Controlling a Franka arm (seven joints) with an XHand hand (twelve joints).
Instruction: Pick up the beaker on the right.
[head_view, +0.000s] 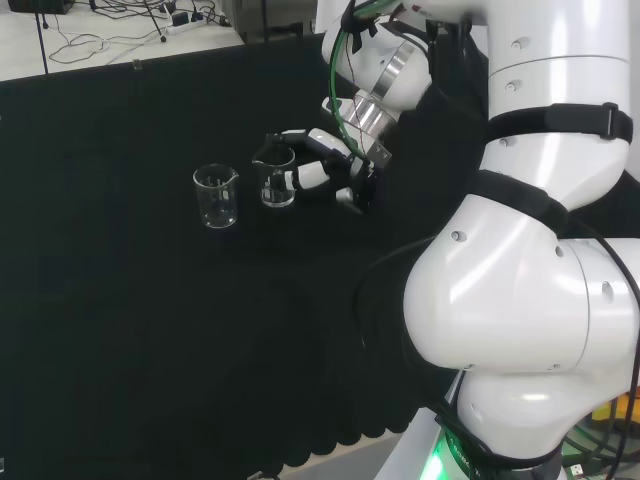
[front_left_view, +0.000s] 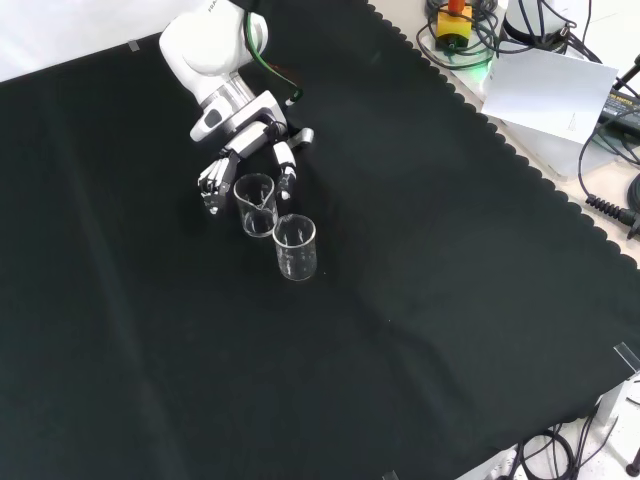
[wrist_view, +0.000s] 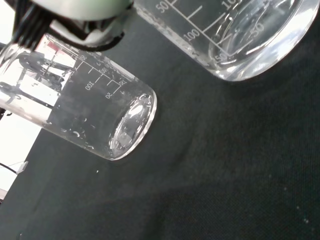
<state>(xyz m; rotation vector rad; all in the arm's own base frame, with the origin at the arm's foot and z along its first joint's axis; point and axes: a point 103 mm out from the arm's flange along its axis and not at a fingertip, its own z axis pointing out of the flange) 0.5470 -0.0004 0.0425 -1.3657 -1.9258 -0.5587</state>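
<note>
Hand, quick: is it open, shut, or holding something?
Hand: open, fingers on either side of the beaker nearest the arm; the beaker sits on the cloth.
</note>
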